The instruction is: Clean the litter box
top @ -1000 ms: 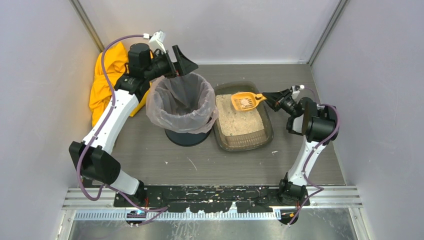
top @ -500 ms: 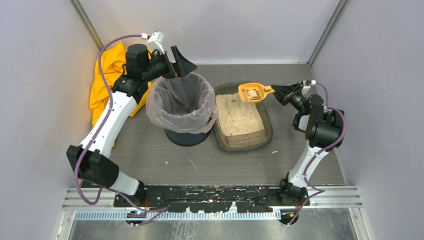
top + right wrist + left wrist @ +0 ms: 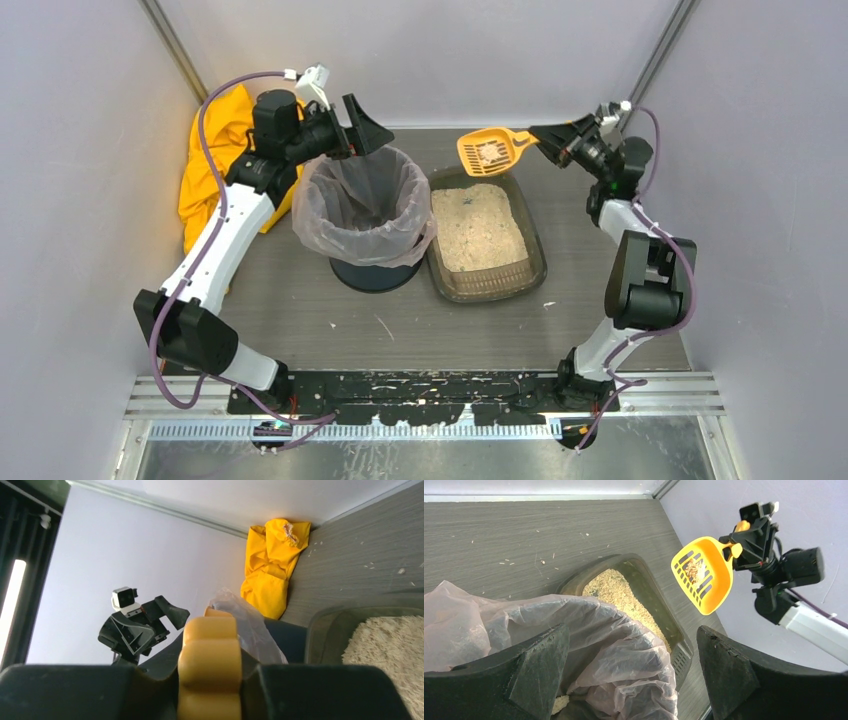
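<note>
right fingers [image 3: 556, 131] pinch the orange scoop [image 3: 487, 151], raised loaded beyond the far end of the litter box [image 3: 535, 270] at frame centre; the bin [image 3: 310, 215] lies to its left, under wide-spread left fingers [image 3: 372, 124].

Top external: high above and behind the arm bases, looking down; far enough to take in the whole table [image 3: 450, 320].
Left wrist: close over the bin [image 3: 574, 610] rim, facing the table's right edge past its own fingers [image 3: 539, 675].
Right wrist: raised, sighting along the scoop [image 3: 210, 665] handle toward the far left corner.
Shared: litter box [image 3: 490, 285] and bin in all three. The wrist views face each other: one shows the right gripper [image 3: 736, 547], the other the left gripper [image 3: 160, 622].
</note>
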